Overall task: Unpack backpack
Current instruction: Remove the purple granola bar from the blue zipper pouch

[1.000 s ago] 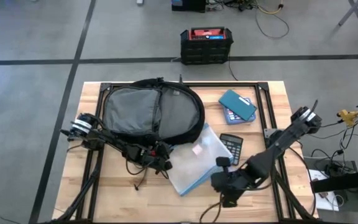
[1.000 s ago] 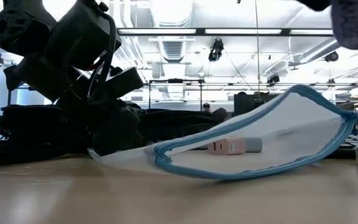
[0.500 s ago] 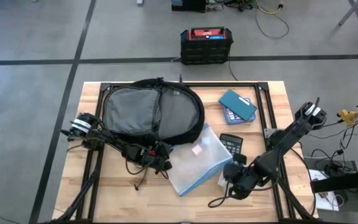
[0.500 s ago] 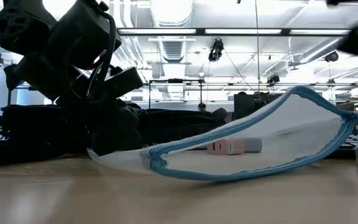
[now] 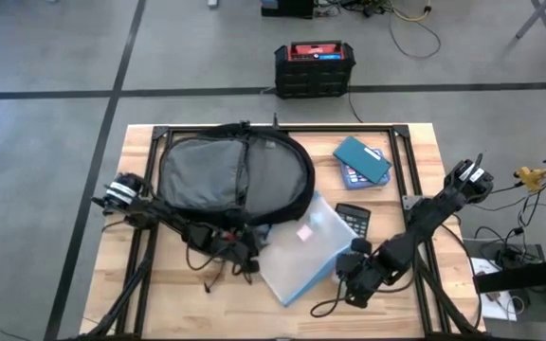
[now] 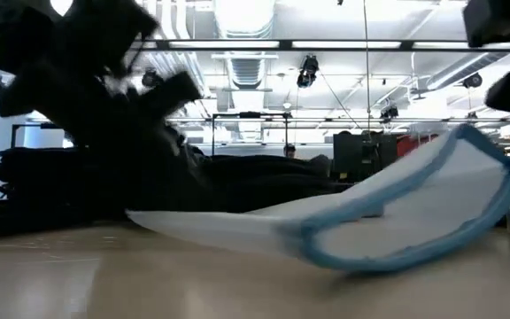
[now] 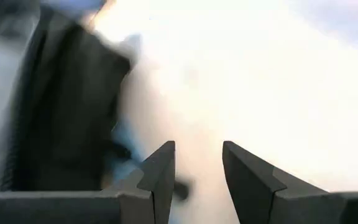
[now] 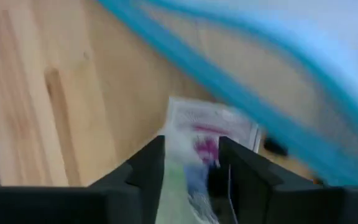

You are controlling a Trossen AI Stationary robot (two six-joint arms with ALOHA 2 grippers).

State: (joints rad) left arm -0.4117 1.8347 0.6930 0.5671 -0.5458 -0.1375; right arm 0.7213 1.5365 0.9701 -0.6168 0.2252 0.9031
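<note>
Letting go gently looks like the job right now. The right claw (image 5: 354,281) sits low over the counter (image 5: 415,152), and a small printed packet (image 8: 197,137) lies between its fingers (image 8: 146,163). They stand a little apart around it, and I cannot tell if they grip it. A clear pouch with a blue edge (image 5: 301,248) lies just beside this claw, toward the middle of the counter. The backpack (image 5: 230,172) lies flat and open just past the pouch, on the far side from this claw.

The left claw (image 5: 238,256) is down by the near edge of the backpack, just beside the pouch's other end. Its fingers (image 7: 160,174) are partly open, with a gap between them, and hold nothing that I can see.

To do this well, the right claw should open slowly, lift straight up, and not drag the packet or bump the pouch
</note>
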